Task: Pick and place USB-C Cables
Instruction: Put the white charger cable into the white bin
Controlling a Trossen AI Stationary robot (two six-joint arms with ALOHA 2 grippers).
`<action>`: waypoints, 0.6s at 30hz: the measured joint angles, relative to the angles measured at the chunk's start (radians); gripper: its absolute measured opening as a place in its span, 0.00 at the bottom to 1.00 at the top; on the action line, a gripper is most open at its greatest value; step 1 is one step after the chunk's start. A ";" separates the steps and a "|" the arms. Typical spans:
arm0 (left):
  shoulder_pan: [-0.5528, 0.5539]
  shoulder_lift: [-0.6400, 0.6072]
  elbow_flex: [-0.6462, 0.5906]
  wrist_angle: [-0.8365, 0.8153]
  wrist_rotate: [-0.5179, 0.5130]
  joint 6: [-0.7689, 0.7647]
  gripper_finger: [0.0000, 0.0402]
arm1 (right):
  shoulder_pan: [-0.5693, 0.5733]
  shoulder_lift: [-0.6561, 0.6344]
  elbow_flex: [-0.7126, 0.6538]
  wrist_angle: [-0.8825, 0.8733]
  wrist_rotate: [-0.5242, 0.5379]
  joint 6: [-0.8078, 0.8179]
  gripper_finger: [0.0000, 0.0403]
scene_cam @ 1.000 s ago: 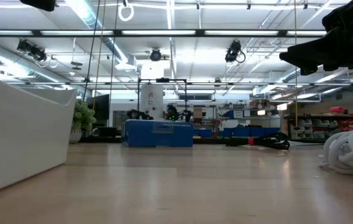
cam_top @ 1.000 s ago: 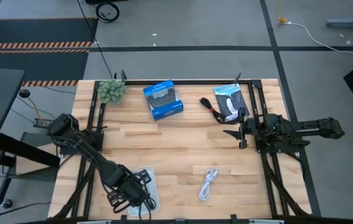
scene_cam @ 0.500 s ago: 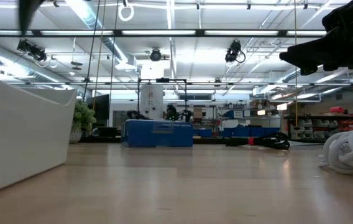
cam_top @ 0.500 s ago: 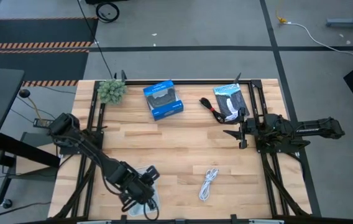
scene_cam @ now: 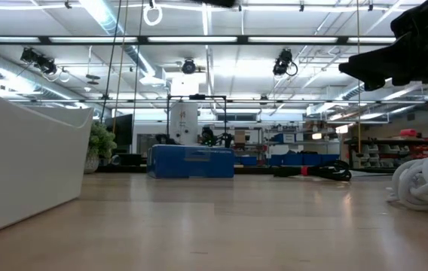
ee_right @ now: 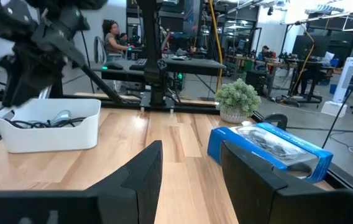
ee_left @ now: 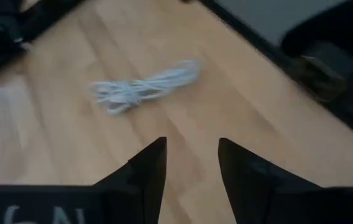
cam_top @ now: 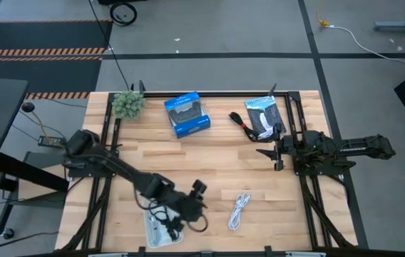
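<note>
The white USB-C cable (cam_top: 239, 210) lies coiled on the wood near the near edge, also in the left wrist view (ee_left: 142, 90) and in the low view (scene_cam: 425, 181). My left gripper (cam_top: 198, 210) hovers open between the white tray (cam_top: 152, 227) and that cable, its fingers (ee_left: 191, 158) pointing toward it. Dark cables (ee_right: 40, 121) lie inside the tray (ee_right: 49, 134). The red-and-black cable (cam_top: 243, 124) rests beside the black-and-blue packet (cam_top: 263, 116). My right gripper (cam_top: 272, 153) waits open (ee_right: 192, 165) at the right side.
A blue box (cam_top: 187, 114) and a small green plant (cam_top: 127, 105) sit along the far edge. The black frame rails (cam_top: 288, 121) run down both sides of the table. Bare wood lies in the middle. People and benches show in the room beyond (ee_right: 111, 34).
My left arm has swung from above the white tray toward the table's right, ending closer to the white cable. The tray and all cables have stayed where they were. The right arm has kept still.
</note>
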 joint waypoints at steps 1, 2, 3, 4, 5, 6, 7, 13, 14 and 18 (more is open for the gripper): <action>0.012 0.022 0.000 0.045 -0.002 -0.002 0.37 | 0.000 0.000 0.000 0.003 0.000 0.000 0.42; 0.022 0.045 0.000 0.096 -0.002 -0.002 0.37 | 0.000 0.000 0.000 0.003 0.000 0.000 0.42; 0.028 0.066 0.000 0.131 -0.003 0.001 0.37 | 0.000 0.000 0.000 0.005 0.000 0.000 0.42; 0.032 0.087 0.000 0.169 -0.004 0.007 0.36 | 0.000 0.000 0.000 0.007 0.000 0.000 0.42; 0.035 0.108 0.000 0.200 -0.004 0.016 0.36 | 0.000 0.000 0.000 0.006 0.000 0.000 0.42; 0.035 0.128 0.000 0.238 -0.004 0.030 0.36 | 0.000 0.000 0.000 0.006 0.000 0.000 0.42; 0.034 0.145 0.000 0.268 -0.003 0.051 0.36 | 0.000 0.000 0.000 0.007 0.000 0.000 0.42; 0.014 0.221 0.000 0.409 -0.002 0.150 0.37 | 0.000 0.000 0.000 0.006 0.000 0.000 0.42; 0.010 0.231 0.009 0.424 -0.004 0.146 0.37 | 0.000 0.000 0.000 0.007 0.000 0.000 0.42; 0.010 0.282 0.092 0.406 -0.012 0.111 0.37 | 0.000 0.000 0.000 0.006 0.000 0.000 0.42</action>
